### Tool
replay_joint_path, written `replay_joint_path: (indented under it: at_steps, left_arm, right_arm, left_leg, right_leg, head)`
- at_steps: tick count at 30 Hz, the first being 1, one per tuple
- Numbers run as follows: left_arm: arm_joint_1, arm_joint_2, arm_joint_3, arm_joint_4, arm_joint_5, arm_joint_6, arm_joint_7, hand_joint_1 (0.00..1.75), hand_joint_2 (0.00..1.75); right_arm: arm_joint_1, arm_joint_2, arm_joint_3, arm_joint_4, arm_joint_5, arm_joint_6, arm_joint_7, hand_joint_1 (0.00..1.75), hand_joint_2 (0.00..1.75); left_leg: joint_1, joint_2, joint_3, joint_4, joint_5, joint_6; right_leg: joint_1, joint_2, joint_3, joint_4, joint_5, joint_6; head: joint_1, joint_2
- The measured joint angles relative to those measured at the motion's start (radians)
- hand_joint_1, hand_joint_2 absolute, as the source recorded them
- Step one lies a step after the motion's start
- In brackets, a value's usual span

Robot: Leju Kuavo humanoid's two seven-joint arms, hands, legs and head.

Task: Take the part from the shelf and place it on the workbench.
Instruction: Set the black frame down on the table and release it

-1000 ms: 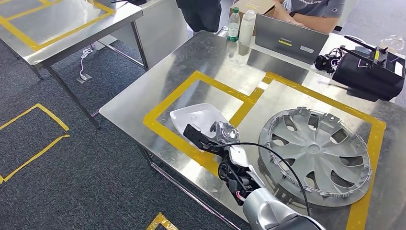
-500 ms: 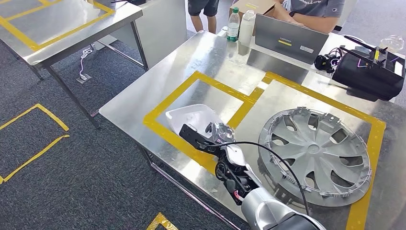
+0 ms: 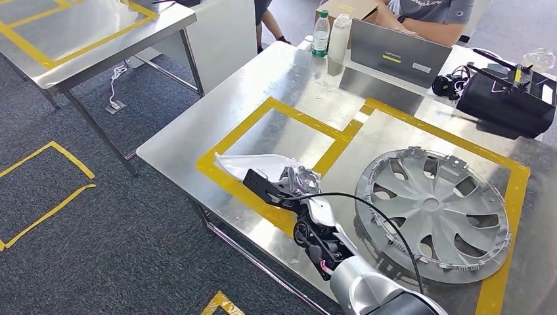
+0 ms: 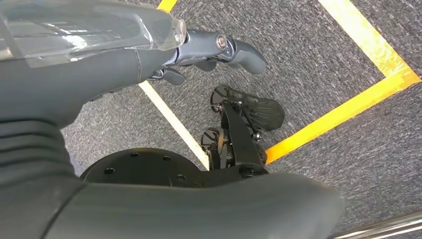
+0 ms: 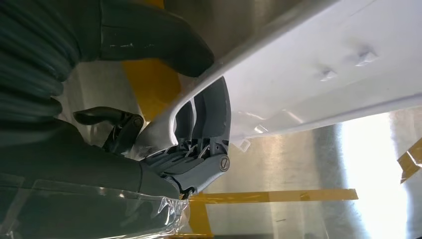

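Steel workbench surfaces are marked with yellow tape rectangles, and grey carpet is seen below. A white plastic part is gripped by the right hand over the near tape line of the left rectangle; in the right wrist view its edge is pinched between thumb and fingers. A silver hubcap is laid in the neighbouring rectangle, just beside the arm. The left hand is held above the carpet with fingers open and extended, holding nothing. A grey laptop carries a small label that cannot be read. 2 bottles are stood beside it.
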Motion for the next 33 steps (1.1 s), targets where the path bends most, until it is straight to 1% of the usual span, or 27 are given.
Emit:
replay_joint_path:
  at_steps: [2, 3, 6, 11, 13, 16, 17, 24, 33]
  left_arm:
    - [0.0, 0.0, 0.0, 0.0, -0.002, 0.009, 0.006, 0.0, 0.0]
    - [0.0, 0.0, 0.0, 0.0, -0.003, 0.014, 0.009, 0.0, 0.0]
    - [0.0, 0.0, 0.0, 0.0, -0.004, 0.022, 0.012, 0.0, 0.0]
    - [0.0, 0.0, 0.0, 0.0, -0.004, 0.029, 0.015, 0.0, 0.0]
    - [0.0, 0.0, 0.0, 0.0, -0.002, 0.032, 0.015, 0.0, 0.0]
    - [0.0, 0.0, 0.0, 0.0, 0.001, 0.038, 0.015, 0.0, 0.0]
    - [0.0, 0.0, 0.0, 0.0, 0.002, 0.039, 0.015, 0.0, 0.0]
    - [0.0, 0.0, 0.0, 0.0, 0.004, 0.039, 0.014, 0.0, 0.0]
    - [0.0, -0.003, 0.0, 0.0, 0.008, 0.04, 0.012, 0.0, 0.0]
  right_arm:
    - [-0.001, 0.0, 0.0, 0.0, 0.002, 0.0, 0.0, 1.58, 1.75]
    - [-0.001, 0.0, 0.0, 0.0, 0.004, 0.0, 0.0, 1.57, 1.75]
    - [-0.001, 0.0, 0.0, 0.0, 0.011, 0.0, 0.001, 1.61, 1.75]
    - [-0.001, 0.001, 0.001, -0.001, 0.012, 0.003, 0.01, 1.72, 1.75]
    - [-0.001, 0.002, 0.003, -0.001, 0.007, 0.003, 0.013, 1.68, 1.75]
    - [-0.002, 0.002, 0.01, -0.002, -0.007, 0.002, 0.018, 0.4, 0.44]
    - [0.0, 0.002, 0.013, -0.002, -0.013, 0.003, 0.022, 0.0, 0.0]
    - [0.012, 0.002, 0.033, -0.001, -0.037, 0.003, 0.053, 0.0, 0.0]
    - [0.012, 0.002, 0.054, -0.002, -0.066, -0.004, 0.061, 0.0, 0.0]
  left_leg:
    - [0.0, 0.0, 0.0, 0.0, 0.0, 0.0]
    - [0.0, 0.0, 0.0, 0.0, 0.0, 0.0]
    - [0.0, 0.0, 0.0, 0.0, 0.0, 0.0]
    - [0.0, 0.0, 0.0, 0.0, 0.0, 0.0]
    - [0.0, 0.0, 0.0, 0.0, 0.0, 0.0]
    - [0.0, 0.0, 0.0, 0.0, 0.0, 0.0]
    - [0.0, 0.0, 0.0, 0.0, 0.0, 0.0]
    - [0.0, 0.0, -0.002, 0.0, 0.0, 0.0]
    - [0.0, 0.0, -0.005, 0.0, 0.0, 0.0]
  right_leg:
    - [0.0, 0.0, 0.0, 0.0, 0.0, 0.0]
    - [0.0, 0.0, 0.0, 0.0, 0.0, 0.0]
    - [0.0, 0.0, 0.0, 0.0, 0.0, 0.0]
    - [0.0, 0.0, 0.0, 0.0, 0.0, 0.0]
    - [0.0, 0.0, 0.0, 0.0, 0.0, 0.0]
    - [0.0, 0.0, 0.0, 0.0, 0.0, 0.0]
    - [0.0, 0.0, 0.0, 0.0, 0.0, 0.0]
    - [0.0, 0.0, -0.002, 0.0, 0.0, 0.0]
    - [0.0, 0.0, -0.005, 0.0, 0.0, 0.0]
  head:
    - [0.0, 0.0]
    - [0.0, 0.0]
    - [0.0, 0.0]
    - [0.0, 0.0]
    - [0.0, 0.0]
    - [0.0, 0.0]
    - [0.0, 0.0]
    - [0.0, 0.0]
    - [0.0, 0.0]
